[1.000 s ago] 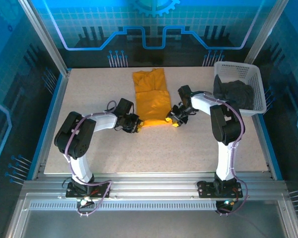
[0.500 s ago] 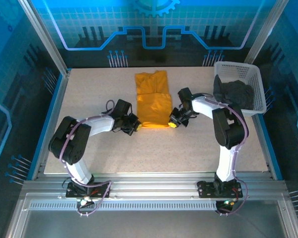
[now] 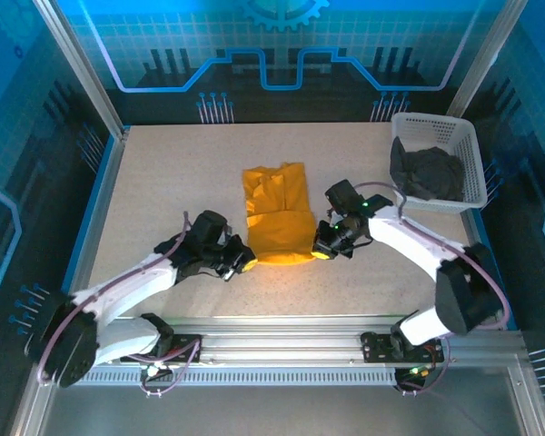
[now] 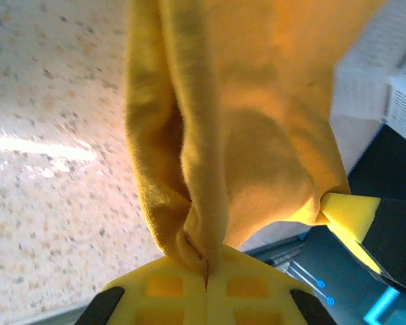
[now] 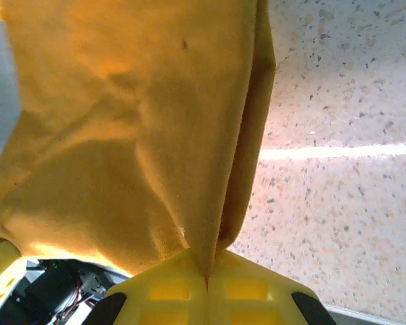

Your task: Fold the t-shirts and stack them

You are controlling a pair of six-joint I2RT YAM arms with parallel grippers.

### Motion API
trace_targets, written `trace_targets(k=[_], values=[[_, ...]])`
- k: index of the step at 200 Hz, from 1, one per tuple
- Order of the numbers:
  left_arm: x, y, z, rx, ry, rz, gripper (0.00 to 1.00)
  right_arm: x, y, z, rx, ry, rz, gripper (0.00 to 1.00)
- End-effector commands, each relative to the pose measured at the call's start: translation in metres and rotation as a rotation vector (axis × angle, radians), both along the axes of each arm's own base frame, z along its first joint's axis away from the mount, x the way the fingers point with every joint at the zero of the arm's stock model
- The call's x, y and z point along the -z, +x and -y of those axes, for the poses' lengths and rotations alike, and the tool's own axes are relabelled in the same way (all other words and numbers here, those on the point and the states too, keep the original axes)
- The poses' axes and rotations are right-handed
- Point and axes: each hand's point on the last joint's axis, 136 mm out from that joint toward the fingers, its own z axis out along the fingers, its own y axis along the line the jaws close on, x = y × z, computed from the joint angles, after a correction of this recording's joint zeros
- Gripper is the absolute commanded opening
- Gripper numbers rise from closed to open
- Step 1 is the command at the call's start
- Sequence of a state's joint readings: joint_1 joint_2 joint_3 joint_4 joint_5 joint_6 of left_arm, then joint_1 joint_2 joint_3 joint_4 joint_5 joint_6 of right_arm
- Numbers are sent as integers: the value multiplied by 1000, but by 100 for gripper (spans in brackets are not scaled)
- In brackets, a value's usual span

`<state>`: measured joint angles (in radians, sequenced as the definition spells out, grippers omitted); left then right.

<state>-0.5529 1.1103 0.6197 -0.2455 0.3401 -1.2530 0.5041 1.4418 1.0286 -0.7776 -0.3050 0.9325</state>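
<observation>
Left gripper (image 3: 243,263) and right gripper (image 3: 322,249) both clamp the orange shirt (image 3: 277,218); basket (image 3: 475,168) (dark shirt (image 3: 427,173) inside) sits at 2 o'clock on the surface (image 3: 163,182).

My wrist views crop the orange shirt (image 4: 257,135) at the top. The dark shirt (image 3: 427,173) lies bunched in the basket.

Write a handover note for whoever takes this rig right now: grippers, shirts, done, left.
Left gripper: shut on the near left corner of the orange shirt.
Right gripper: shut on its near right corner.
Orange shirt: narrow strip mid-table, near end pinched by both grippers.
Dark shirt: bunched in the white basket.
Done: orange shirt looks folded lengthwise.
Left: finish its fold, fold the dark shirt, stack both.
</observation>
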Motion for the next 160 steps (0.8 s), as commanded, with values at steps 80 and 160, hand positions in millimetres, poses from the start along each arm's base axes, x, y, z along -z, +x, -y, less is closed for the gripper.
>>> trace_targets(k=[80, 160], values=[[-105, 99, -5, -128, 12, 289, 0, -86, 86, -2, 122, 0, 153, 0], [-37, 261, -29, -241, 71, 208, 0, -15, 242, -19, 145, 1, 113, 16]])
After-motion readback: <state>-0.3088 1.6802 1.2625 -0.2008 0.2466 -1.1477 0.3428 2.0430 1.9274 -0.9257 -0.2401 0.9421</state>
